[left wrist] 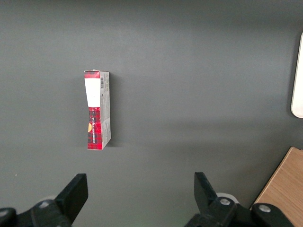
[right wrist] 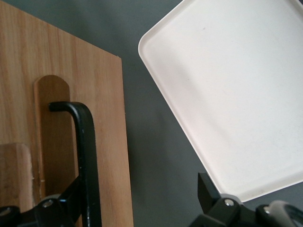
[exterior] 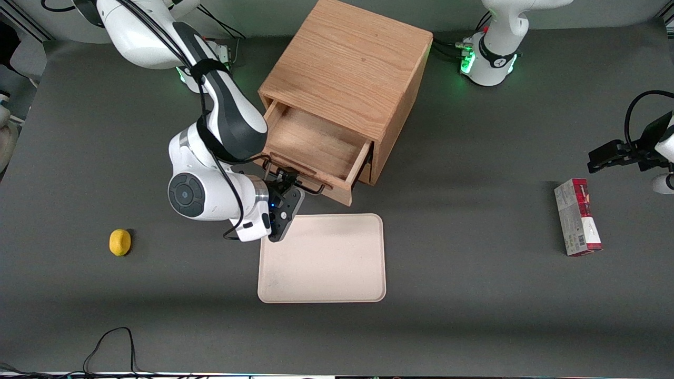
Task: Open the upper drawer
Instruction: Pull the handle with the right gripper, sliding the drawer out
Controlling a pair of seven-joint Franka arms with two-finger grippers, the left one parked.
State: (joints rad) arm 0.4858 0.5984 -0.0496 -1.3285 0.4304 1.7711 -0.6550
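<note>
The upper drawer (exterior: 310,142) of the oak cabinet (exterior: 347,63) stands pulled well out, and its bare wooden inside shows. Its thin black wire handle (exterior: 310,190) runs along the drawer front (right wrist: 109,142). My right gripper (exterior: 288,181) is at that handle, between the drawer front and the tray. In the right wrist view the gripper (right wrist: 139,194) is open, its fingers wide apart. The handle (right wrist: 87,156) lies between them, close against one finger, with a wide gap to the other. The bottom drawer is mostly hidden under the open one.
A cream tray (exterior: 322,258) lies just nearer the front camera than the drawer, well below my gripper. A lemon (exterior: 120,242) sits toward the working arm's end of the table. A red and grey box (exterior: 577,216) lies toward the parked arm's end.
</note>
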